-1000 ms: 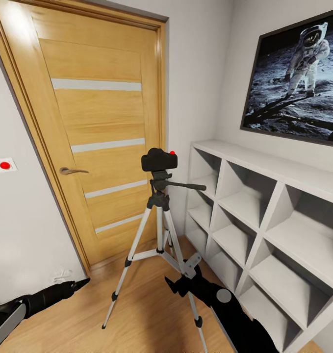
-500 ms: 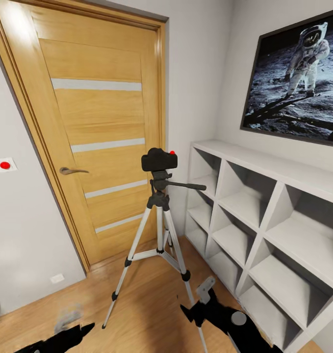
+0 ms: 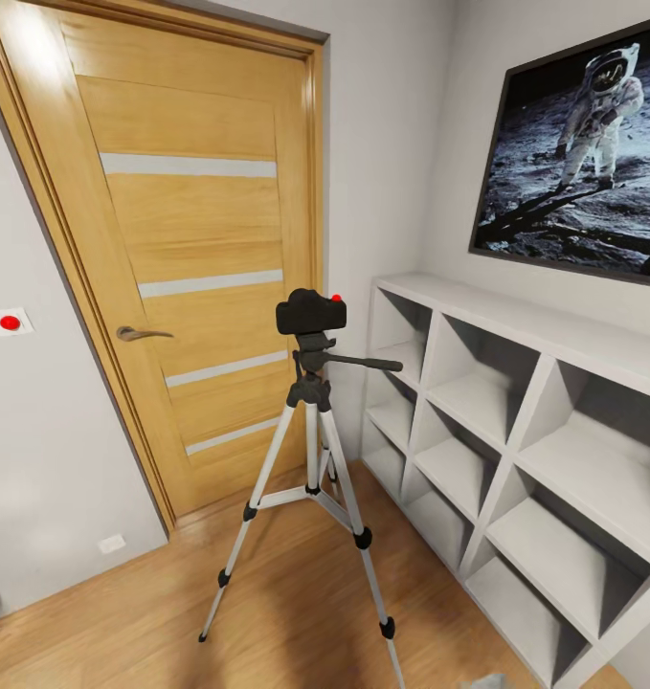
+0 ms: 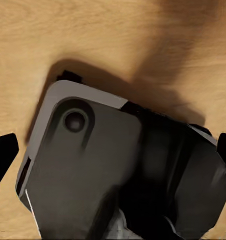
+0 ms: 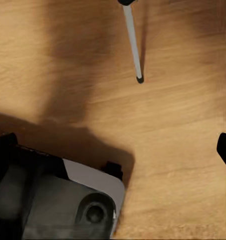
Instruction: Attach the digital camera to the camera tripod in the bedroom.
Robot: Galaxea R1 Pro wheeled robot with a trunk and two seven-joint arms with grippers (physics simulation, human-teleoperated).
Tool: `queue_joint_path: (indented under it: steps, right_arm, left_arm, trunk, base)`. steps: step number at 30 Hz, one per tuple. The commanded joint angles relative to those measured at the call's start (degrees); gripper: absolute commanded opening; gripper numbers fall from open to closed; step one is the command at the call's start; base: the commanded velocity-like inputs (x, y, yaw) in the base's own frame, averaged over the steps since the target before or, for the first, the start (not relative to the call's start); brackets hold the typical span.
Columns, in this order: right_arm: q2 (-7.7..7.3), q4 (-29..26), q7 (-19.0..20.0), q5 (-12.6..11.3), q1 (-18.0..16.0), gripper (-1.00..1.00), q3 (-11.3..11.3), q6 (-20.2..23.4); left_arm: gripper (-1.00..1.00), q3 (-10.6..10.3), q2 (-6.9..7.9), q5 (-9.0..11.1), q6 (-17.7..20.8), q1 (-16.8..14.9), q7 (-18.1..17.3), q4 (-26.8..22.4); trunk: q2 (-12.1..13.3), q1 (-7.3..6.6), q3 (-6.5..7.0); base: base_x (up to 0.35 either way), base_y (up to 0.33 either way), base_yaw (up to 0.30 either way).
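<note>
The black digital camera (image 3: 310, 312), with its red button (image 3: 336, 298) on top, sits on the head of the camera tripod (image 3: 310, 450). The tripod stands on the wood floor between the door and the shelves, its pan handle (image 3: 363, 363) pointing right. Low over the floor, my left gripper (image 4: 113, 150) is open above my own dark base (image 4: 93, 175). My right gripper (image 5: 113, 150) is also open and empty, with one fingertip (image 5: 225, 150) at the picture's edge. One silver tripod leg (image 5: 132, 45) and its foot show on the floor beyond that gripper.
An oak door (image 3: 190, 220) with pale stripes is shut behind the tripod. White cube shelves (image 3: 516, 431) line the right wall under an astronaut picture (image 3: 578, 153). A red wall switch (image 3: 10, 322) is left of the door. My base (image 5: 58, 205) lies under both grippers.
Both arms have dropped down and out of the head view. The camera and tripod have not moved.
</note>
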Motion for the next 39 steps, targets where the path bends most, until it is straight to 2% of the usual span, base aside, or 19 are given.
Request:
queue_joint_path:
  steps: [1, 6, 7, 11, 12, 22, 39]
  right_arm:
    - [0.00, 3.1, -1.3, 0.5, 0.0, 1.00, -0.4, 0.1]
    - [-0.01, 18.4, -8.9, 0.9, 0.0, 1.00, -1.6, -1.0]
    - [0.08, 23.8, -10.6, 0.9, 0.2, 1.00, -1.7, -1.0]
    - [0.69, 32.8, -12.4, 0.8, 1.5, 1.00, -1.9, -1.3]
    - [1.42, 36.0, -13.1, 0.7, 2.5, 1.00, -1.9, -1.5]
    - [1.90, 36.7, -13.5, 0.5, 2.6, 1.00, -2.1, -2.1]
    - [1.95, 36.6, -13.6, 0.3, 2.6, 1.00, -2.2, -2.2]
  left_arm:
    - [1.00, -0.2, -0.78, 0.6, 0.4, 1.0, -0.1, 0.1]
    - [1.00, -0.2, -3.71, 0.5, 0.3, 5.0, 0.0, 0.7]
    - [1.00, -0.2, -4.30, 0.5, 0.3, 5.8, 0.0, 0.8]
    - [1.00, -0.3, -4.72, 0.5, 0.3, 6.7, 0.0, 0.9]
    - [1.00, -0.4, -4.60, 0.4, 0.2, 7.1, 0.0, 0.9]
    - [1.00, -0.5, -5.02, 0.4, 0.2, 7.3, 0.0, 0.9]
    - [1.00, -0.5, -4.87, 0.4, 0.2, 7.3, 0.0, 0.9]
  trunk:
    - [-0.1, 0.04, -0.11]
    - [-0.1, 0.04, -0.11]
    - [-0.1, 0.04, -0.11]
    - [-0.1, 0.04, -0.11]
    - [-0.1, 0.04, -0.11]
    - [-0.1, 0.04, -0.11]
    - [-0.1, 0.04, -0.11]
  base:
    - [0.000, 0.000, 0.000]
    - [0.000, 0.000, 0.000]
    - [0.000, 0.000, 0.000]
    - [0.000, 0.000, 0.000]
    - [0.000, 0.000, 0.000]
    - [0.000, 0.000, 0.000]
    - [0.000, 0.000, 0.000]
